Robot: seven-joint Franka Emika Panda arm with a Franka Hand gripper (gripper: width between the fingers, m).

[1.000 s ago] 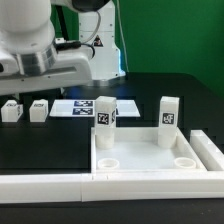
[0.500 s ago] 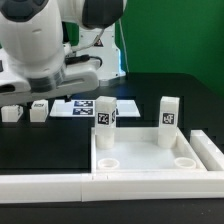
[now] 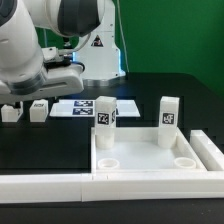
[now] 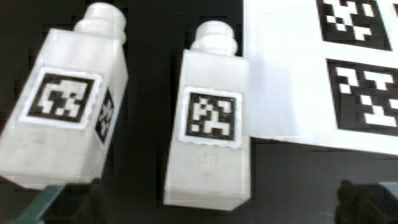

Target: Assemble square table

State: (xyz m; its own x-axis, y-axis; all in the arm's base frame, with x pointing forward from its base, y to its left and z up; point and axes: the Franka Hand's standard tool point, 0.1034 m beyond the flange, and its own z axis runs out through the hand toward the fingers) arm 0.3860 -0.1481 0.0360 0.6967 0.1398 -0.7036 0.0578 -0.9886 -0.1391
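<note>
**Exterior and wrist views, square table partly built.** The arm (image 3: 35, 50) fills the far corner of the black worktop (image 3: 60, 140) at the exterior view's left and shows only a little of its own gripper to that camera.

Beneath the arm lie two loose leg blocks (image 3: 38, 110), side by side but apart. The marker board (image 3: 75, 107) lies just beside them, toward the exterior view's right.

A long white wall (image 3: 60, 185) runs along the near edge of the worktop and turns up the side at the exterior view's right. It borders the square table top (image 3: 145, 152) on those two sides.

The top lies rim upward. Its two far corner sockets each carry an upright leg (image 3: 106, 113), tags facing the camera. The two near sockets (image 3: 107, 158) are empty.

The wrist view shows the gripper (image 4: 210, 207). Its dark fingertips (image 4: 50, 205) stand spread wide at opposite sides of the picture and clasp nothing. This view also shows the loose blocks (image 4: 210, 115) close up, each with a tag on its upper face and a round peg at one end, and a corner of the marker board (image 4: 338, 70) beside them. The table top and wall do not appear in it.
</note>
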